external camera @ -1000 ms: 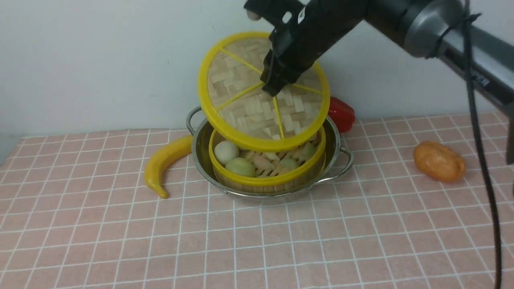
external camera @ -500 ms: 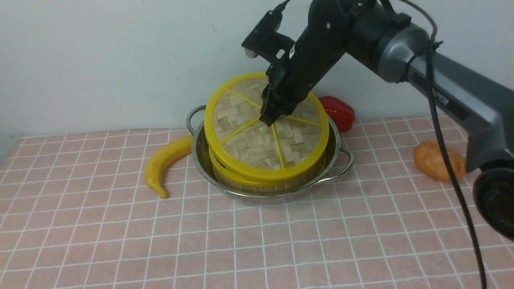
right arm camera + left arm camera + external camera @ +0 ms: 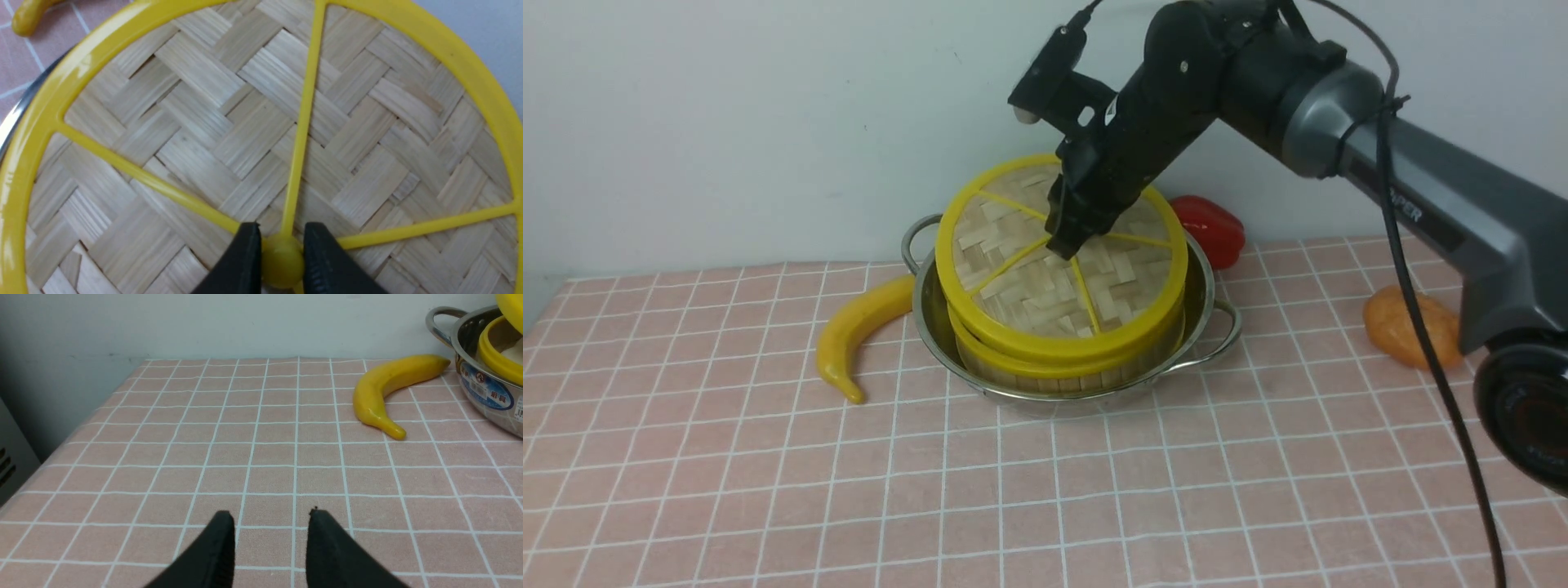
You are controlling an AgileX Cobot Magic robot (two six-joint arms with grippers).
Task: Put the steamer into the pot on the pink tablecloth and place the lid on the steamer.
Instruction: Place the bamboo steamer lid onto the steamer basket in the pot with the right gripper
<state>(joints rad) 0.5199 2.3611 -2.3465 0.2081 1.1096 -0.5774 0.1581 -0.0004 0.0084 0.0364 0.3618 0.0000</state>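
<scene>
Steamer (image 3: 1062, 376): 1, seated in pot (image 3: 1045, 398). Lid (image 3: 1045, 269): 1, over steamer, slightly askew; knob between our right gripper's (image 3: 282, 253) closed-in jaws. Left gripper (image 3: 271, 518): jaws about half open, nothing held. Outstanding, we judge: level lid, release.

In the front view, the cloth (image 3: 980, 490) is open across the lower left and lower centre, a clear way in to the pot's (image 3: 1062, 402) near side. The banana (image 3: 854, 331) blocks the pot's left. At upper right, the right arm (image 3: 1258, 90) spans the space above the pepper (image 3: 1213, 231), and its cable (image 3: 1429, 343) hangs across the approach beside the bread roll (image 3: 1409, 327).
</scene>
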